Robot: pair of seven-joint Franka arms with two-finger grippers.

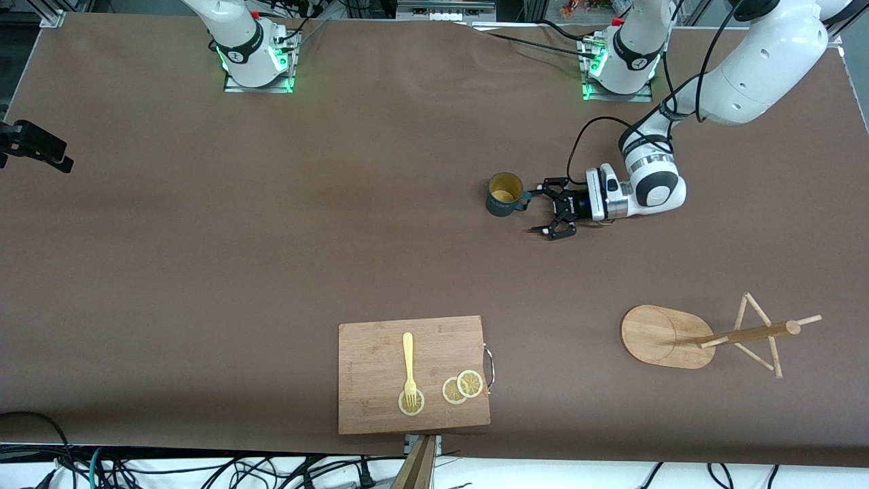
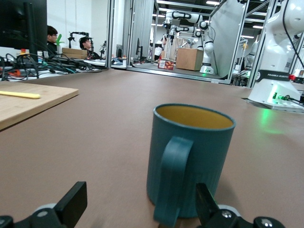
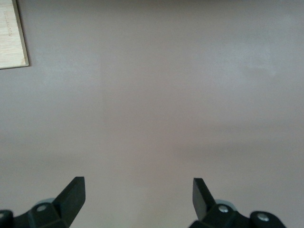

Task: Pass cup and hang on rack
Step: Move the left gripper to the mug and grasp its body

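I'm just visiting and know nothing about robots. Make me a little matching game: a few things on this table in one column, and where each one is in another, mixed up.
Things:
1. cup
2. fork
3. rack
4. left pincer

Places:
A. lying on the cutting board, tines on a lemon slice
B. open, low by the cup's handle
C. standing upright on the table
D. at the left arm's end of the table, nearer the front camera than the cup

Pairs: 1-C, 2-A, 3-D, 4-B
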